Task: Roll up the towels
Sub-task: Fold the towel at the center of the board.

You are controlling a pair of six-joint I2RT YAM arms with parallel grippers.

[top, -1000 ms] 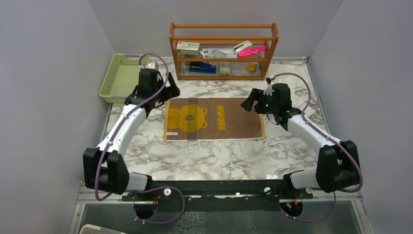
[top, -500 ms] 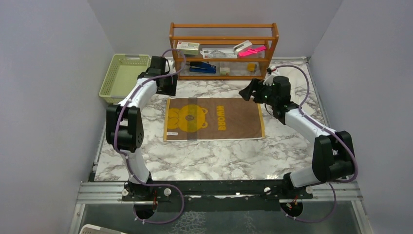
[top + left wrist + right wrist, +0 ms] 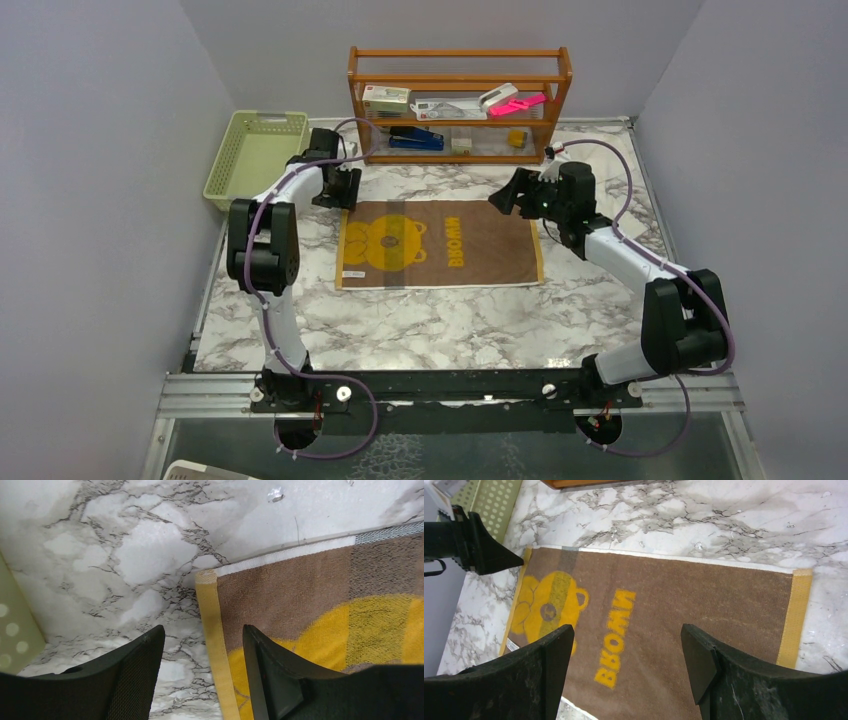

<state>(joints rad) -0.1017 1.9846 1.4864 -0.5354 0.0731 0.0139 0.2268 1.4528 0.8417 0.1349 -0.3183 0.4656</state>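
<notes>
While the brown, yellow-bear towel (image 3: 440,243) lies flat on the surface (image 3: 420,320), the left end effector (image 3: 338,190) sits at its 10 o'clock corner, jaws spread astride the towel's edge. At the 2 o'clock corner the right end effector (image 3: 505,195) hovers, spread, holding nothing.

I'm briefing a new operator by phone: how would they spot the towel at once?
Start at the wooden rack at the back of the marble table. Flat in front of it, mid-table, lies the towel. It is the only cloth in view: brown, yellow-edged, with a yellow bear and lettering, unlike the pale green basket to its left.
</notes>
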